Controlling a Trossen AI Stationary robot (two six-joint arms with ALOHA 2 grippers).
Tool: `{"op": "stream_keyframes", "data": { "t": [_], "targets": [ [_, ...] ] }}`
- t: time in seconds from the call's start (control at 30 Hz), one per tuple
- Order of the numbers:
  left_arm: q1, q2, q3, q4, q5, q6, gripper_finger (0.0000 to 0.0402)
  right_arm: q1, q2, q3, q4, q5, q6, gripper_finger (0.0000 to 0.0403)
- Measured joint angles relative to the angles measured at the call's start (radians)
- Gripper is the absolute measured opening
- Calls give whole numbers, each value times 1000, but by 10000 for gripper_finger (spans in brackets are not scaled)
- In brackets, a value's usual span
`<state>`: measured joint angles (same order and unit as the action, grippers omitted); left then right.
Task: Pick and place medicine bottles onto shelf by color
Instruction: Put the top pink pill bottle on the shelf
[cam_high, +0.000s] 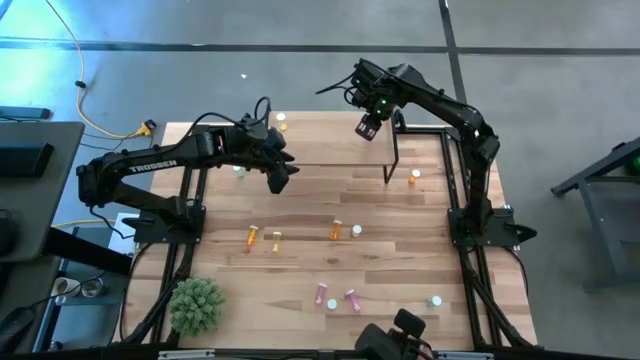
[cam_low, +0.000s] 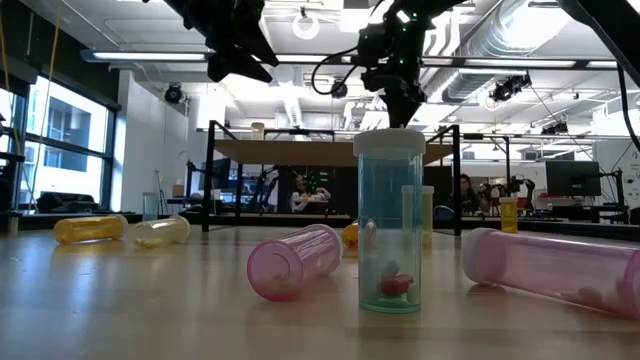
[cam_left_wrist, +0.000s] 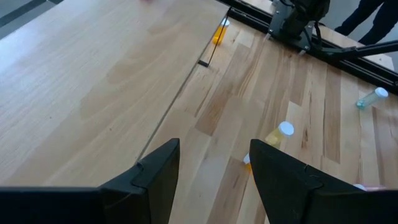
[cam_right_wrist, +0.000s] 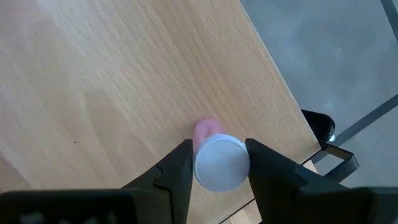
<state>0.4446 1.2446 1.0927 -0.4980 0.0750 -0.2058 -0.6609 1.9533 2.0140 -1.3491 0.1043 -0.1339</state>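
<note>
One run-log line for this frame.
right gripper: around pink bottle standing on shelf | left gripper: open, empty, above shelf edge

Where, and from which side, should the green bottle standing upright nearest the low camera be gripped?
Grip the upright green bottle across its clear round body just under the white cap, coming straight down from above. It stands on its base, cap up, and the high view shows pink bottles lying close by on both sides of it.
</note>
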Motion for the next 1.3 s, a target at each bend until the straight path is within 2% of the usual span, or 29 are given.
{"op": "stream_keyframes", "data": {
  "t": [0.23,0.93,1.3],
  "targets": [
    [0,0,0,0,0,0,186,0,0,0,0,0,2,159],
    [0,0,0,-8,0,1,186,0,-1,0,4,1,25,161],
    [0,0,0,-8,0,1,186,0,-49,0,31,1,55,161]
  ]
}}
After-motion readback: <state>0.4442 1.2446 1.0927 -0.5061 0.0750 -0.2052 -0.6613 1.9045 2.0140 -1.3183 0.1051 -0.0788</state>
